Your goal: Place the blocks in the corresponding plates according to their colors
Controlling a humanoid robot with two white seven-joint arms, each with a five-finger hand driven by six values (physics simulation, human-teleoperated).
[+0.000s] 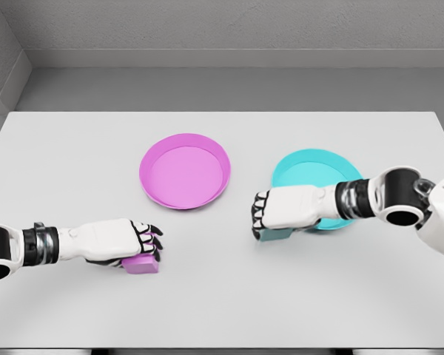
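Small teal cube (pixel 276 234) mostly hidden under the white right hand (pixel 270 214); round teal plate (pixel 311 171) partly covered by that forearm. Small magenta cube (pixel 142 265) half-covered by the left hand (pixel 137 240). Both upper arms cut off at the frame's sides.

pink block (pixel 142 265), teal block (pixel 276 234), matching plates (pixel 185 171)

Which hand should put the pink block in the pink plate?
The left hand. Its fingers are already curled on the pink block, and the pink plate sits up ahead on its side. The right hand is busy over the teal block.
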